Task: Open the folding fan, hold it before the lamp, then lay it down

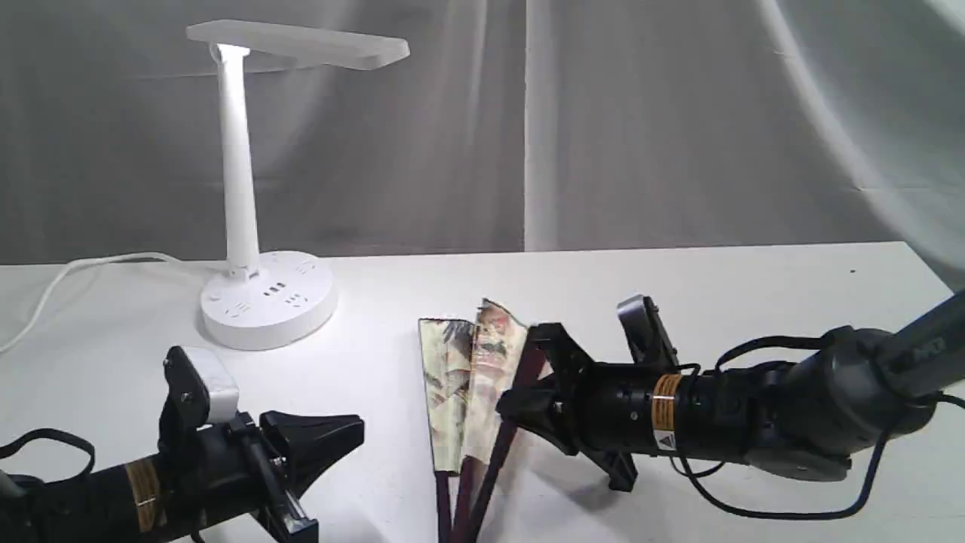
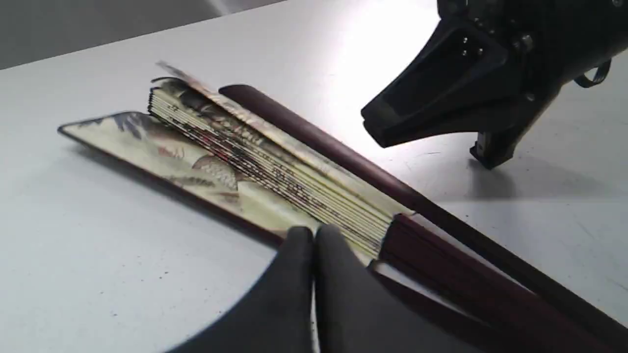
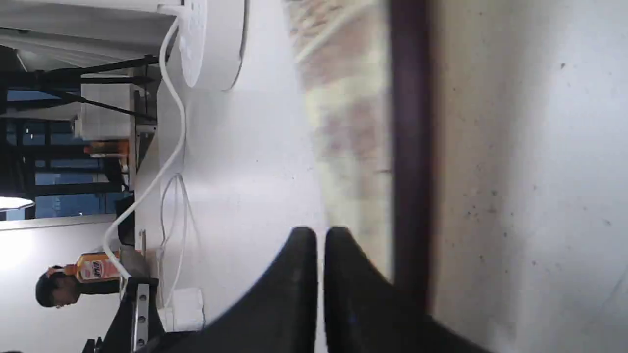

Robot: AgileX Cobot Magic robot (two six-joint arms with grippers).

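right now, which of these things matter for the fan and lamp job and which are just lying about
For the job: folding fan, lamp, left gripper, right gripper.

Just about: white table, grey curtain, orange bottle in the background.

Folding fan [image 1: 467, 377]: rib ends cut off by frame edge, below right gripper [image 1: 507, 403]. Close up, its paper blurs just ahead of that gripper; grip on rib unclear.
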